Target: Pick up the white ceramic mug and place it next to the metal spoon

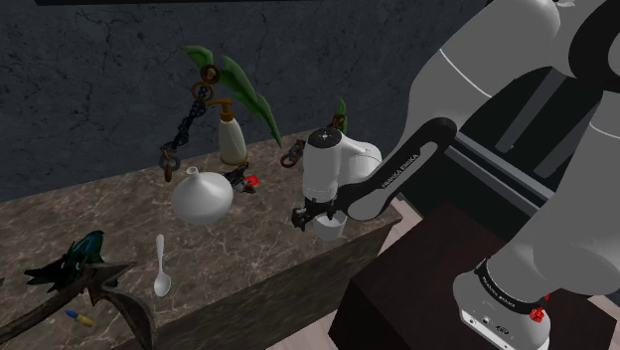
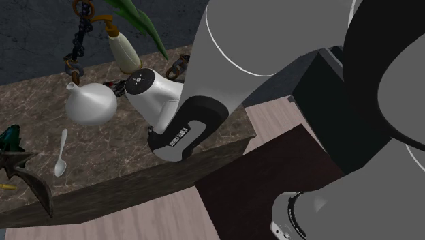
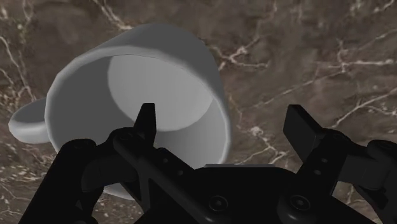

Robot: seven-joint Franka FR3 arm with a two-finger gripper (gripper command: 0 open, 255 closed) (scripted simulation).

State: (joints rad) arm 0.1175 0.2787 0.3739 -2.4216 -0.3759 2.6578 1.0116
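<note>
Spoon (image 1: 160, 268) lies on the desk (image 1: 258, 261), off the shoulder view's left of the white vase (image 1: 202, 195), and well apart from it. On the vase's other side, by the desk edge, the mug (image 1: 329, 228) stands upright, mouth up, axis vertical. Pincer (image 3: 221, 114) hangs right above it, spread wide, gripping nothing: one finger (image 3: 145, 124) over the mouth, the other outside the wall opposite the handle (image 3: 25, 122). Straight down, I'd say, then squeeze that wall
</note>
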